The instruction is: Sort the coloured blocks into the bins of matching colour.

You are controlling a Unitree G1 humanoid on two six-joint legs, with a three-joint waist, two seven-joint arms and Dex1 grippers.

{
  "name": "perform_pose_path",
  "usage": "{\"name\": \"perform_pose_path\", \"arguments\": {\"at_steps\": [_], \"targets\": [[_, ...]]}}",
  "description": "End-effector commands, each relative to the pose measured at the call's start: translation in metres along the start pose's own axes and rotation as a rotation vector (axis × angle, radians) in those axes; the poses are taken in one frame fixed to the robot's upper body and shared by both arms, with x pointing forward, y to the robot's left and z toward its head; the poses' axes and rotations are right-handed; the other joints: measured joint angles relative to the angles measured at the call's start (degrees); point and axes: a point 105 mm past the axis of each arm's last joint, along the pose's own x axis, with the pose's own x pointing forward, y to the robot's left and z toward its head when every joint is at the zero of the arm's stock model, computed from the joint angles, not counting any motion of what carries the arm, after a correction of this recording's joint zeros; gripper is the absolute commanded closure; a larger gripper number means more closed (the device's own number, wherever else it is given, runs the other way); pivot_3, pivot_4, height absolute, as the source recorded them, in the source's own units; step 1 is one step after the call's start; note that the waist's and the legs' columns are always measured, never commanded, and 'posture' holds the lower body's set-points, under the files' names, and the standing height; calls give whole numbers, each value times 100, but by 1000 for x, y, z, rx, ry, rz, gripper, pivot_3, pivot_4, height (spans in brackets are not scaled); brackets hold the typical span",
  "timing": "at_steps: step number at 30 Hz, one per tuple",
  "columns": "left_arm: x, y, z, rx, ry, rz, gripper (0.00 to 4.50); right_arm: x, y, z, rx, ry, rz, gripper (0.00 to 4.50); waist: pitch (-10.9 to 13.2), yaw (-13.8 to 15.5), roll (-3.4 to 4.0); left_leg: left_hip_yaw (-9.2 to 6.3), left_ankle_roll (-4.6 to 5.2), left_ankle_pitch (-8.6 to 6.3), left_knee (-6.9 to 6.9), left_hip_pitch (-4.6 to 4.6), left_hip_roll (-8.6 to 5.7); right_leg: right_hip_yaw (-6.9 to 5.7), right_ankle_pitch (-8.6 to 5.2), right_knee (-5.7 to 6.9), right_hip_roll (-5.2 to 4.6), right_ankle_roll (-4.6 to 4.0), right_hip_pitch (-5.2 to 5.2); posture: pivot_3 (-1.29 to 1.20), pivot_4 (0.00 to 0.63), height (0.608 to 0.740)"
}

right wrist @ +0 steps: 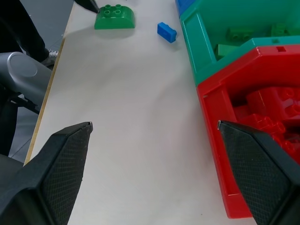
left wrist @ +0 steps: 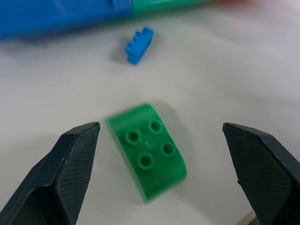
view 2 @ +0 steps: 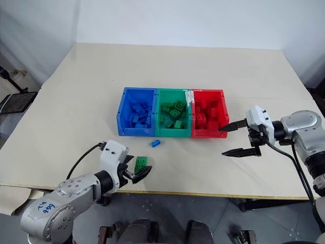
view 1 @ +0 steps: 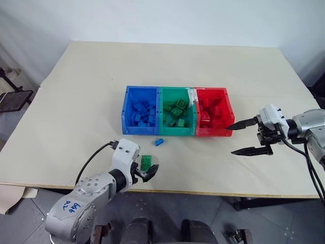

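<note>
Left gripper [view 1: 146, 172] spread around green block [view 1: 147, 162] near table's [view 1: 76, 101] front edge, blue block [view 1: 159, 142] beyond, right gripper [view 1: 242, 137] spread beside red bin [view 1: 227, 109].

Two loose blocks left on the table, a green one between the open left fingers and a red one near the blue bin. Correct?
Not quite: the small block by the blue bin is blue, not red, as the left eye view shows. The green block does lie on the table between the open fingers of the left gripper.
</note>
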Motion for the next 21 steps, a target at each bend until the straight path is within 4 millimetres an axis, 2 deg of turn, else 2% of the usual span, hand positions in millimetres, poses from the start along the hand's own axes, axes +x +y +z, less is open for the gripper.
{"name": "perform_pose_path", "arguments": {"at_steps": [1, 8, 17, 21], "targets": [[2, 0, 0, -11, 10, 76, 46, -11, 4, 6, -22, 4, 24, 0, 0, -4, 0, 0, 0, 0, 0, 0, 0, 0, 0, 0, 0, 0, 0, 0, 150, 740], [16, -5, -11, -63, 68, 108, 46, -12, 5, 8, -17, -9, 26, 0, 0, 1, -1, 1, 0, 0, 0, 0, 0, 1, 0, -1, 0, 0, 0, 0, 150, 740], [21, -8, -16, -75, 101, 96, 46, -18, 20, 23, -8, -112, 50, 0, -1, 15, 2, 0, 0, 0, 1, 5, 0, 2, 0, -3, -3, 0, 5, 0, 150, 740], [22, -7, -22, -75, 126, 89, 46, -21, 20, 35, -14, -186, 37, 0, -2, 13, 3, 2, 0, 0, 1, 6, 0, 3, 0, -7, -4, 0, 7, 0, 150, 740]]}}
